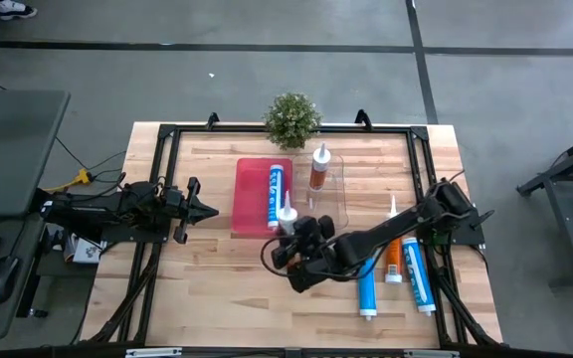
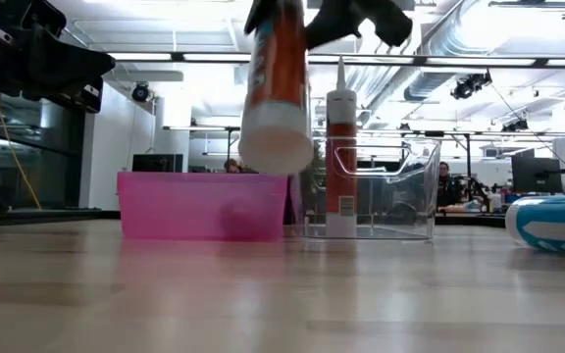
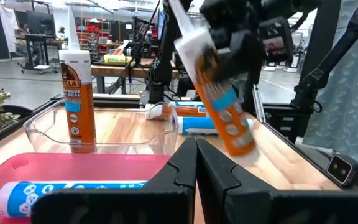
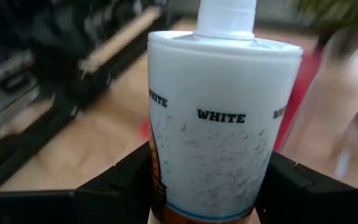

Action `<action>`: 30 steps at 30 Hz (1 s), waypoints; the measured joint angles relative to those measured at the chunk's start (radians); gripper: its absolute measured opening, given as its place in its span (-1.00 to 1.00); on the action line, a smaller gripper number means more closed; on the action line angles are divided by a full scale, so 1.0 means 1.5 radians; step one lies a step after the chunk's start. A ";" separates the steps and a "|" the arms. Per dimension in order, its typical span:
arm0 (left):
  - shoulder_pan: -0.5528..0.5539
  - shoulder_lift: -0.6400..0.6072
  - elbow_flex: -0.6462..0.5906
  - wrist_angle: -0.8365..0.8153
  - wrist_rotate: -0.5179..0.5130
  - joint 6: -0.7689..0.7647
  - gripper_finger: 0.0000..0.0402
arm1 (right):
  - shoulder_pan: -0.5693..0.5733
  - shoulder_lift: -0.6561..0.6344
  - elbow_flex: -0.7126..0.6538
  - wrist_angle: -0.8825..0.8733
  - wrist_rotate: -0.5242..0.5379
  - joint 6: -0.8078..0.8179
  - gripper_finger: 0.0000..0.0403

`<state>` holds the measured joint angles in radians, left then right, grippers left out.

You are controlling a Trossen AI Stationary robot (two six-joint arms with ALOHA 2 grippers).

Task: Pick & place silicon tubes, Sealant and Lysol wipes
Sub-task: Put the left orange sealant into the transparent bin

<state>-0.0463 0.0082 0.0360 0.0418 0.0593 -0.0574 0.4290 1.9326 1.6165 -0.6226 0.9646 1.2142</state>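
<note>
My right gripper [image 1: 301, 247] is shut on an orange-and-white sealant tube [image 2: 275, 98], which hangs in the air near the pink tray [image 1: 257, 224] with its white nozzle [image 1: 286, 212] up. A blue tube [image 1: 275, 194] lies in the pink tray. Another orange tube [image 1: 318, 169] stands upright in the clear bin [image 1: 342, 204]. Three more tubes, two blue [image 1: 366, 290] [image 1: 418, 275] and one orange [image 1: 393, 257], lie on the table's right part. My left gripper [image 1: 205, 210] waits shut at the table's left side. My right gripper pinches the tube's round body [image 4: 210, 174] between its two fingers [image 4: 126, 180], one on each side, below the white shoulder. The fingers lie across the tube, coming from the table's right side. The tube is lifted clear and tilted, its flat bottom end [image 2: 275, 152] hanging lowest.
A small potted plant [image 1: 291, 119] stands at the table's far edge, behind the bins. A black frame [image 1: 167, 134] runs around the tabletop. Bare wood [image 1: 227, 288] lies near the front edge, left of the loose tubes.
</note>
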 joint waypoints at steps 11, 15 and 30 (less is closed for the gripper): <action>0.000 0.000 0.000 0.000 0.000 0.000 -1.00 | -0.007 -0.077 0.000 -0.069 0.165 -0.161 0.01; 0.000 0.000 0.000 0.000 0.000 0.000 -1.00 | -0.027 -0.117 -0.020 -0.141 0.193 -0.169 0.01; 0.000 0.000 0.000 0.000 0.000 0.000 -1.00 | -0.060 -0.248 -0.341 0.100 0.232 -0.166 0.01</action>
<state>-0.0462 0.0082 0.0360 0.0422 0.0593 -0.0574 0.3391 1.5601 1.1045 -0.4731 1.3121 0.9659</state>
